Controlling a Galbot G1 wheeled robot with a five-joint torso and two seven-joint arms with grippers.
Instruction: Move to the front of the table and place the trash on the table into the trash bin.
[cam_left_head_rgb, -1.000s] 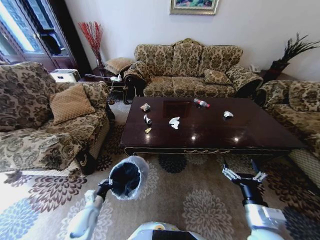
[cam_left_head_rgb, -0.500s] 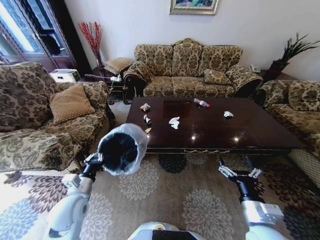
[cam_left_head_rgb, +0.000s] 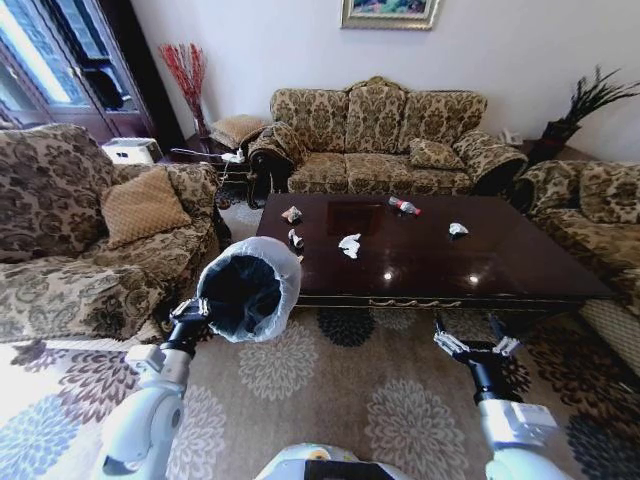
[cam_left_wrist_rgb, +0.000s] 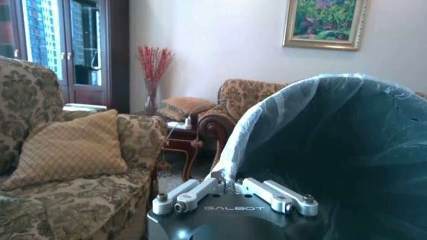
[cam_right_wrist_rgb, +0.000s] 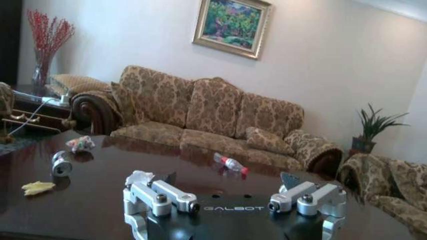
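The left gripper (cam_left_head_rgb: 188, 318) has the trash bin (cam_left_head_rgb: 245, 290) in its grasp, fingers clamped on the rim right where the translucent bag folds over, and it holds the bin up off the carpet, tipped so the dark mouth faces the head camera. The bin hangs just off the near left corner of the table (cam_left_head_rgb: 500, 268), between the table and the armchair (cam_left_head_rgb: 70, 240). From the left wrist camera, the bin's (cam_left_wrist_rgb: 340, 150) lined wall fills the space past the closed fingers (cam_left_wrist_rgb: 267, 192).

Over on the other side, the right gripper (cam_left_head_rgb: 470, 348) sits low in front of the table's carved apron, jaws spread wide with nothing between them. Its wrist camera looks straight across the glossy top (cam_right_wrist_rgb: 200, 190).

And the trash is all on the table: a white paper wad (cam_left_head_rgb: 349, 244) near the centre, the bottle with the red label (cam_left_head_rgb: 403, 206) toward the sofa (cam_left_head_rgb: 375, 135) side, another white wad (cam_left_head_rgb: 457, 229) to the right, and three small pieces (cam_left_head_rgb: 292, 214) near the left end.
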